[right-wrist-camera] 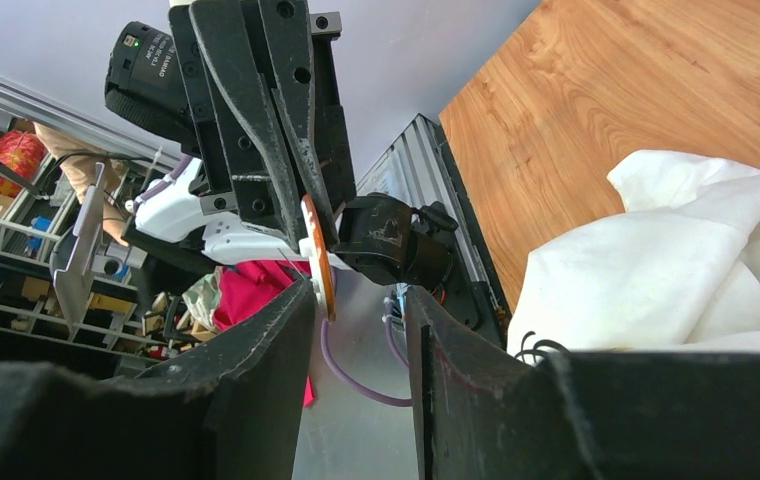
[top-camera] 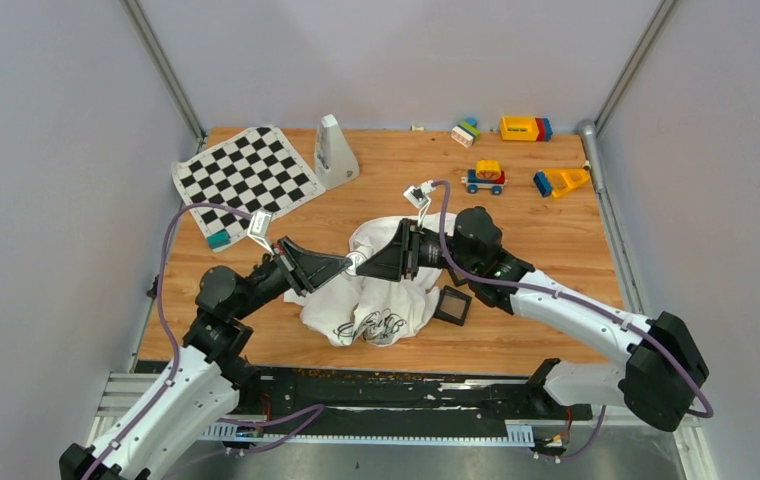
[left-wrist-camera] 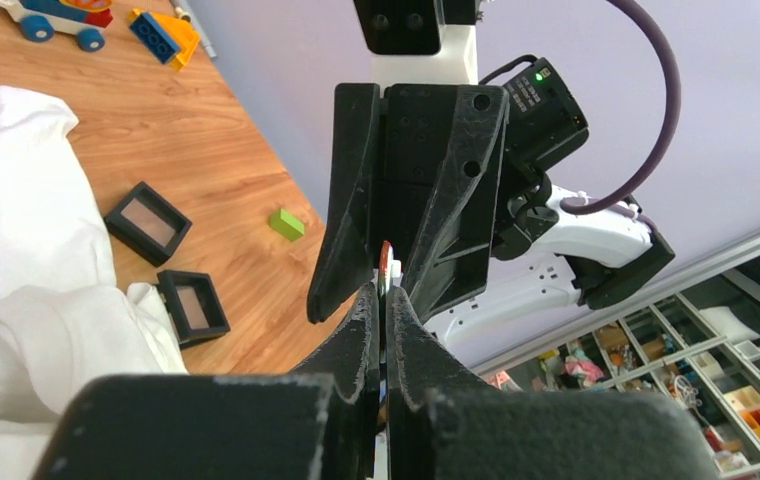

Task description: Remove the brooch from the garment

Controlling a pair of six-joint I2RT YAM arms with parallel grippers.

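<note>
**Two robot arms meet tip to tip over a white garment, brooch pinched by the left**

The left gripper has its jaws closed almost completely on the brooch, a thin round disc with an orange rim, seen edge-on between the black fingertips. The right gripper faces it head-on, its jaws parted with a clear gap. The brooch's edge sits just inside that gap, close against one finger. Whether it touches that finger is hard to tell from these angles.

In the overhead view the two grippers meet near the middle of the bench, the left gripper reaching in from 8 o'clock and the right gripper from 4 o'clock. The brooch is held in the air between them. In the right wrist view it appears separate from the cloth.

The garment is a crumpled white piece with dark printed lettering. It lies directly beneath the meeting point and spreads toward 5 o'clock.

A small black square frame lies just beside the garment at its 3 o'clock. The left wrist view shows a second black frame close to the first, and a green block near both.

Farther out, a checkerboard mat lies at 10 o'clock. A toy car and coloured blocks sit around 1 o'clock.
</note>
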